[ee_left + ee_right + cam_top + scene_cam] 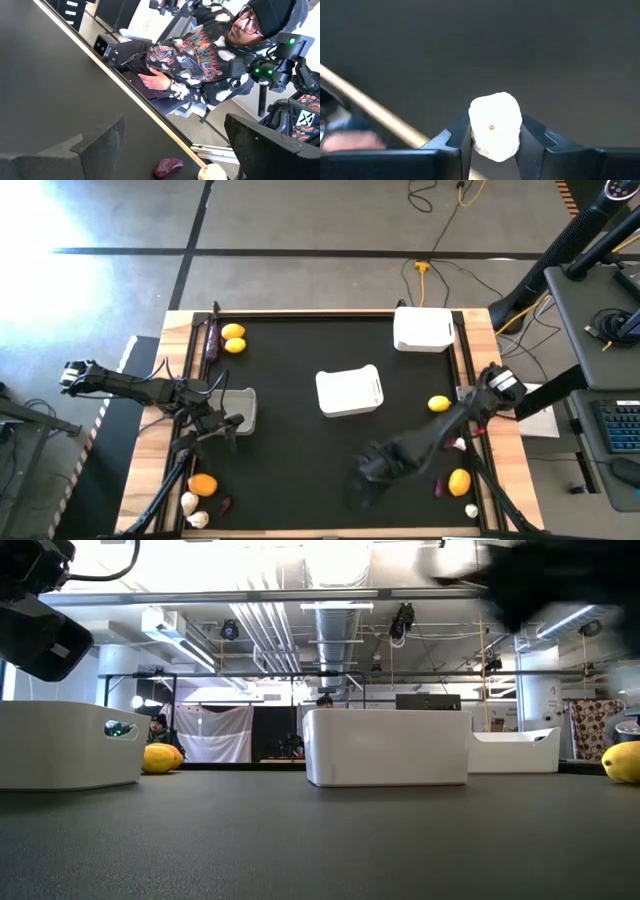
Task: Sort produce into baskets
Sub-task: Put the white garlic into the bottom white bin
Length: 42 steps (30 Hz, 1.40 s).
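Note:
My right gripper [492, 137] is shut on a white garlic bulb [494, 125] above the black mat's near middle [368, 468]. My left gripper [175, 127] is open and empty, next to the left basket [240, 408] at the mat's left. Two more white baskets stand at the middle [350, 392] and the far right [423, 330]. Two lemons [233, 338] and an eggplant [211, 340] lie at the far left. An orange [203, 484], garlic bulbs [193, 510] and a purple piece [226, 505] lie at the near left. Lemons [439, 404] [459, 481] lie on the right. My right gripper pinches the garlic bulb by its two opposite sides [472, 131] between its two fingers. The bulb's end with a small red dot faces the wrist camera. The bulb is lifted clear of the mat.
A purple piece [437, 487] and a garlic bulb [472, 509] lie near the right lemon. A seated person [200, 55] is beyond the table's near-left edge. Wooden table borders [180, 330] frame the mat. Bare mat lies between the middle basket and the near edge.

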Each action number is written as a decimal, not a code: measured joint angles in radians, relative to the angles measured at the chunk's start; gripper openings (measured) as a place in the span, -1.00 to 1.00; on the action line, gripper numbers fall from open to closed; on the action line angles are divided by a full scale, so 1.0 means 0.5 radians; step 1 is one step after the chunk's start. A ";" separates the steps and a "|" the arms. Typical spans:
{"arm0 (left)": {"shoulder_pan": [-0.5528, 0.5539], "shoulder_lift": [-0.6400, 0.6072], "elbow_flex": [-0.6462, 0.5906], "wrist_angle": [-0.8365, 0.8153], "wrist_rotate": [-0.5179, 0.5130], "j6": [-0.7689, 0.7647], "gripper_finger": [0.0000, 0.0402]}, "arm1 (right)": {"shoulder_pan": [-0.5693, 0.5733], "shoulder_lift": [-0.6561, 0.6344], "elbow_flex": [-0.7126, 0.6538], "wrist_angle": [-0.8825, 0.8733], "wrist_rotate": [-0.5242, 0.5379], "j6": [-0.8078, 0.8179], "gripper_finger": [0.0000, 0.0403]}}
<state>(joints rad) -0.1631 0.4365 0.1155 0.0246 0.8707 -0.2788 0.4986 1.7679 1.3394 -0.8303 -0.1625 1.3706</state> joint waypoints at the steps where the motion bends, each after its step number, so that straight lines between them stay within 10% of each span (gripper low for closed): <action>1: 0.000 0.000 0.000 0.000 0.000 0.000 0.63 | -0.063 0.001 0.031 0.003 0.110 -0.147 -0.49; 11: 0.000 0.001 0.000 0.002 0.000 0.000 0.63 | -0.661 0.035 0.268 0.014 0.757 -1.115 -0.48; 33: 0.000 0.001 0.000 0.005 0.000 0.000 0.63 | -1.136 0.394 0.331 0.044 0.518 -1.313 -0.46; 42: 0.000 0.001 0.000 0.007 0.000 -0.001 0.63 | -1.135 0.413 0.395 0.047 0.476 -1.383 -0.15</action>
<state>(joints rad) -0.1629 0.4370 0.1155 0.0279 0.8707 -0.2790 -0.0689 1.9744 1.5370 -0.8069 0.0754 0.6790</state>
